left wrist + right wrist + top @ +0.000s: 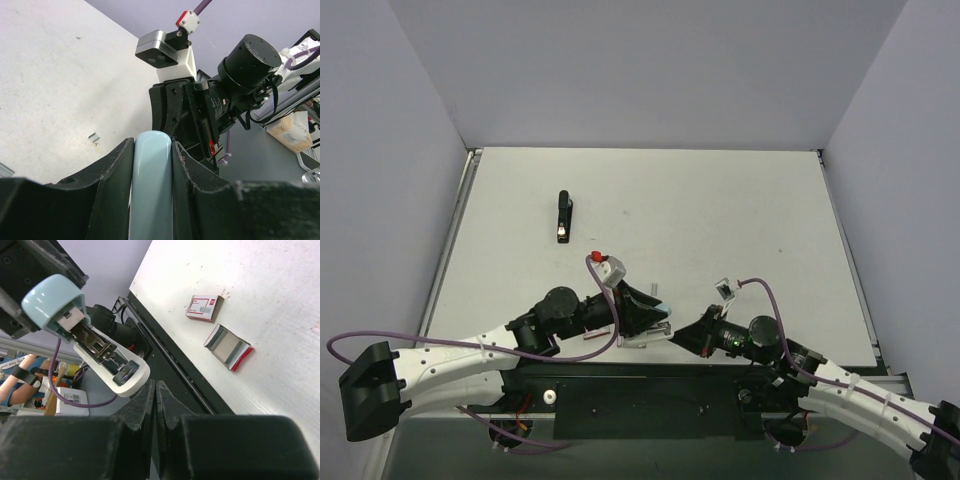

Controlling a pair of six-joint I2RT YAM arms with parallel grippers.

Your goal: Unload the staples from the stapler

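My left gripper (655, 315) is shut on a light-blue stapler (150, 185), clamped between both fingers and held up at the table's near edge. In the right wrist view the stapler (50, 300) is hinged open, its metal magazine and white base (120, 375) exposed. My right gripper (156, 390) is shut and empty, its tips just below the white base without touching it; it also shows in the top view (685, 337). A slim black stapler with a silvery tip (563, 217) lies alone on the table at the far left.
A closed staple box (205, 307) and an open red-edged staple box (228, 346) lie on the white table near its front edge. A small loose strip of staples (93, 136) lies on the table. The black front rail (650, 385) runs under both arms.
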